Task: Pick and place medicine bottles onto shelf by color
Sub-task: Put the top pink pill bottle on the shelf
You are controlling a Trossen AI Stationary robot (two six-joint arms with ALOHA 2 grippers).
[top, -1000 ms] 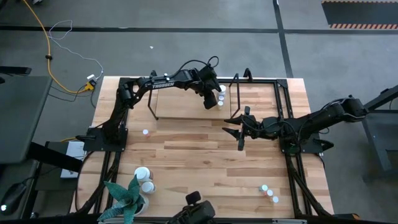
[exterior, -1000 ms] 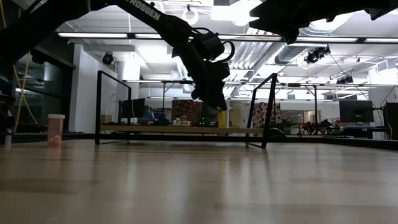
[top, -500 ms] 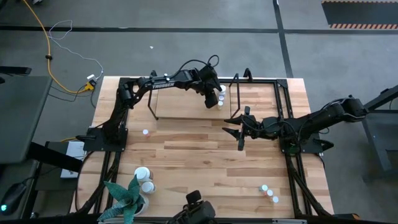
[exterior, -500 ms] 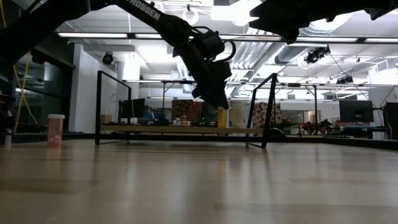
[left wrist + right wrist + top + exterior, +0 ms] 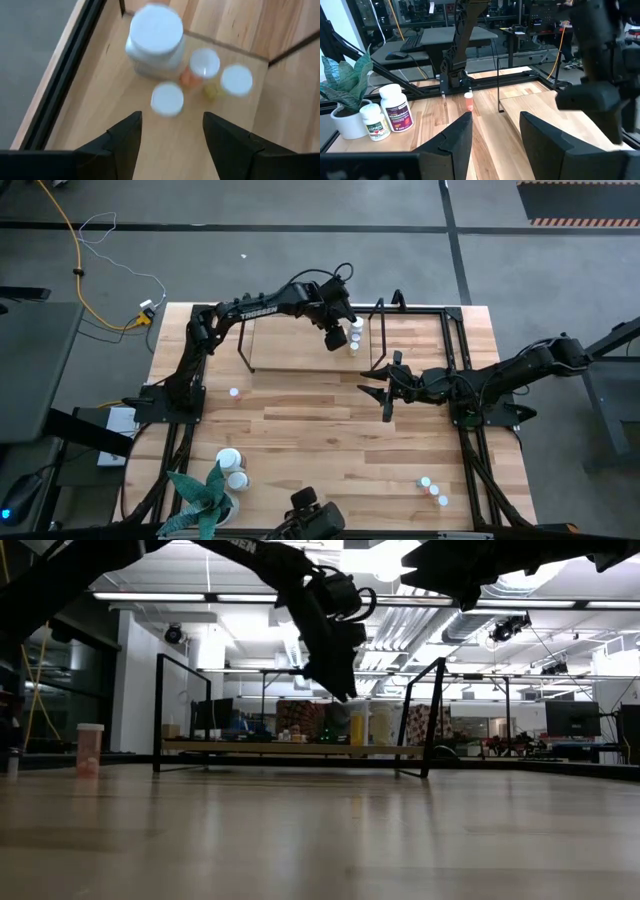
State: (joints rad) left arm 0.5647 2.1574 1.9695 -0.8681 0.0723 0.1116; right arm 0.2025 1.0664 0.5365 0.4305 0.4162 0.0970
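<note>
The shelf [image 5: 295, 348] stands at the table's far middle. On the right end of its board stand a larger white bottle [image 5: 154, 40] and three tiny white-capped bottles [image 5: 167, 98] [image 5: 205, 63] [image 5: 236, 80]; they also show in the high view [image 5: 354, 335]. My left gripper [image 5: 172, 132] is open and empty above them [image 5: 333, 340], clear of the board in the low view [image 5: 338, 680]. My right gripper [image 5: 386, 387] is open and empty over the table, just right of the shelf.
A tiny orange bottle [image 5: 233, 392] stands on the table left of the shelf. Two white bottles [image 5: 232, 468] and a potted plant [image 5: 205, 498] stand at the near left. Three tiny bottles [image 5: 434, 491] stand at the near right. Bare wood lies in the middle.
My left gripper has gone up from the shelf board and slightly toward the far edge. A tiny yellowish bottle that was under its fingers now stands by the other bottles on the board.
</note>
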